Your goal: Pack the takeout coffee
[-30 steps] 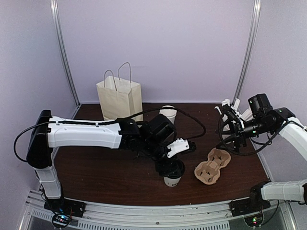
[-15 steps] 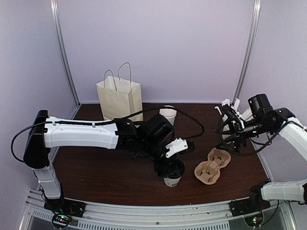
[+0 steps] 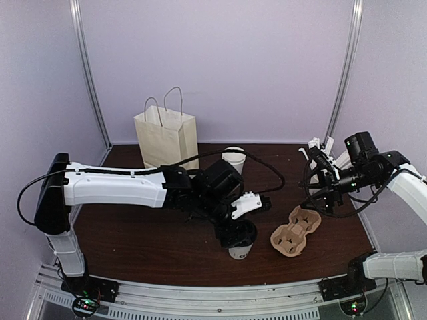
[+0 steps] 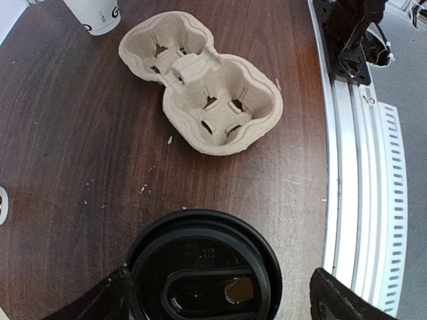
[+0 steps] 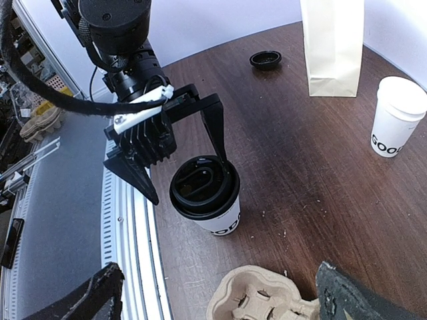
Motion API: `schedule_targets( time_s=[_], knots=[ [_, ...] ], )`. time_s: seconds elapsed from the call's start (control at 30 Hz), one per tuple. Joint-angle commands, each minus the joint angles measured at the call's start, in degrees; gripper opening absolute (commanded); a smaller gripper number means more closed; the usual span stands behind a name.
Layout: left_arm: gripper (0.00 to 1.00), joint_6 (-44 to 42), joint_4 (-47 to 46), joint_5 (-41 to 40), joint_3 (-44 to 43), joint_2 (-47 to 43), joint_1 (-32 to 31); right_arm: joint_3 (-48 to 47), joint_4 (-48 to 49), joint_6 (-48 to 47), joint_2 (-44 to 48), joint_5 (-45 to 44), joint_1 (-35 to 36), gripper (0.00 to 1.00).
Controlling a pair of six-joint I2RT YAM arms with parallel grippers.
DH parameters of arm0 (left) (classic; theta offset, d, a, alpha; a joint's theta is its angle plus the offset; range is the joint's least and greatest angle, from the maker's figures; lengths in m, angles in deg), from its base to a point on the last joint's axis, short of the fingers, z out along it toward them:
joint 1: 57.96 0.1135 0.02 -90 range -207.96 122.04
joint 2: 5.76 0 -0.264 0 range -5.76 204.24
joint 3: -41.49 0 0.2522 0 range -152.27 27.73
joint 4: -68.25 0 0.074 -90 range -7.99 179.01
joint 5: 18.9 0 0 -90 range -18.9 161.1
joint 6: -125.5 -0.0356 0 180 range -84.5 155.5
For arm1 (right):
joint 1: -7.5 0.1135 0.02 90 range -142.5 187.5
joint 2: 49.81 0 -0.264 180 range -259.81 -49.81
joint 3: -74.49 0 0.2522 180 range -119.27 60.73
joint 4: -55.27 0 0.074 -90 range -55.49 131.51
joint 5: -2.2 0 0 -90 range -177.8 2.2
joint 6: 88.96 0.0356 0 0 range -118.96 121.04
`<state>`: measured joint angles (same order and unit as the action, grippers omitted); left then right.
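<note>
Black-lidded, with dark lettering near its base, 1 takeout coffee cup [image 5: 215,215] stands upright near the front edge of the dark wooden table [image 3: 133,233], just beside the brown pulp carrier [image 3: 295,231]. The left gripper [image 5: 189,180] is poised over it, its 2 fingers spread wide to either side of the lid and clamping nothing. A 2nd, white-topped cup [image 5: 398,117] stands farther back near the paper bag [image 3: 167,137] and a loose black lid [image 5: 265,60], while the right gripper [image 5: 220,268] hangs above the table's right side, jaws fully apart and empty.
</note>
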<state>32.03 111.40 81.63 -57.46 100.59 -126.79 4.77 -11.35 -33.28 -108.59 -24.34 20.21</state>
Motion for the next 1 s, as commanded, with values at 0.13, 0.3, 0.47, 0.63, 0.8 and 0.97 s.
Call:
schedule_targets(
  time_s=[0.13, 0.3, 0.47, 0.63, 0.8, 0.97],
  knots=[
    [0.98, 1.5, -2.96, 2.83, 0.83, -3.33, 0.22, 0.59, 0.17, -0.65, 0.62, 1.79, -0.47, 1.0],
    [0.98, 2.46, -1.5, 0.41, 0.37, -1.12, 0.24, 0.76, 0.06, -0.74, 0.78, 1.69, -0.53, 1.0],
    [0.98, 2.95, -0.99, -0.6, 0.2, 0.89, 0.46, 0.86, -0.1, -0.91, 0.86, 1.87, -0.5, 1.0],
    [0.98, 3.29, -1.82, 0.11, 1.31, 1.47, 1.58, 1.11, -0.01, -0.92, 0.7, 2.31, -0.53, 1.0],
    [0.93, 3.29, -1.72, 1.99, 1.51, 1.41, 1.7, 1.39, 0.21, -0.92, 0.6, 2.58, -0.49, 1.0],
    [0.86, 3.2, -0.15, 2.2, 1.34, 1.2, 1.7, 1.38, 0.39, -0.83, 0.52, 2.67, -0.49, 1.0]
  ],
)
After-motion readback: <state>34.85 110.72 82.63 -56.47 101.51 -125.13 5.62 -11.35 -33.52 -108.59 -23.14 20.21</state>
